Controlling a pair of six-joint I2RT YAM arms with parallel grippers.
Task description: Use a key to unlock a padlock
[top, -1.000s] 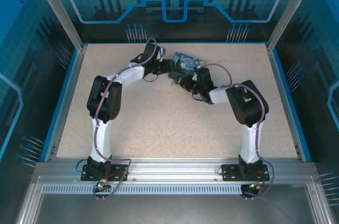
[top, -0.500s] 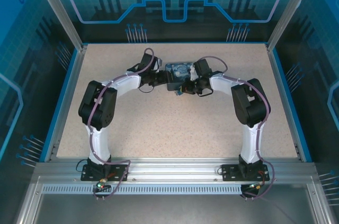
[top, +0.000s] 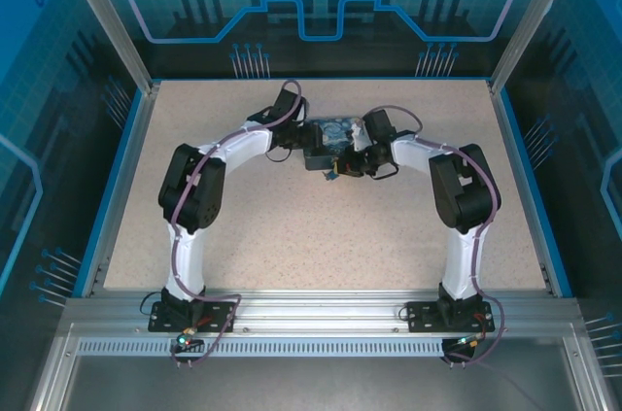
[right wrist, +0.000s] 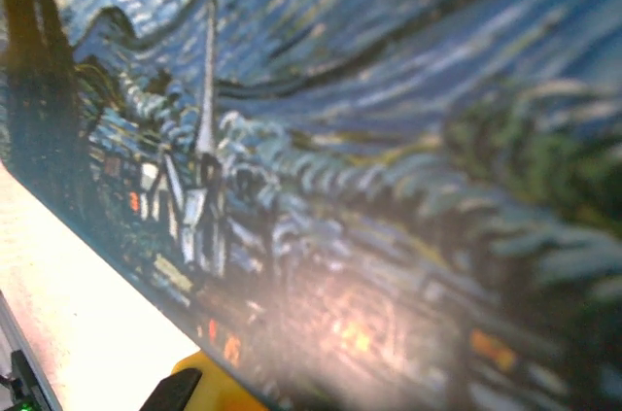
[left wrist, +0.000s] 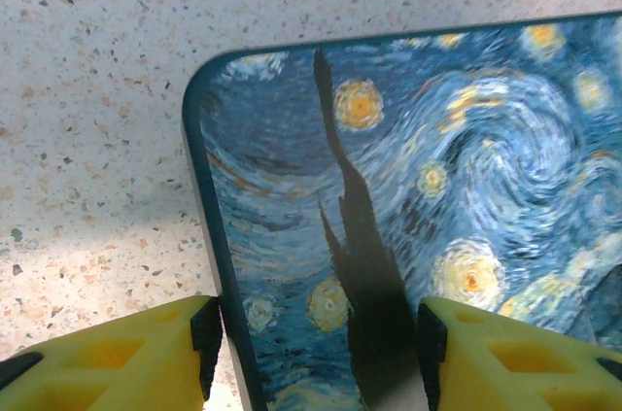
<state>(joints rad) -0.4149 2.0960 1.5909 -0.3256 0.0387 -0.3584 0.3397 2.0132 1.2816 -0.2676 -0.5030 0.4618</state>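
rectangular tin box with blue-and-yellow swirling painted print [left wrist: 408, 188]: smooth metal, soft satin sheen | beige speckled tabletop [left wrist: 97, 90]: matt, fine-grained stone look | left gripper [left wrist: 316, 358] yellow fingers [left wrist: 117, 362]: matt moulded plastic | silver frame rail [top: 321, 309]: brushed aluminium

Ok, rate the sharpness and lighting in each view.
Left wrist: sharp, evenly lit, the painted tin crisp beyond the yellow fingers. Right wrist: too close, tin blurred, pale glare patch low centre. Top external: clear, even light.
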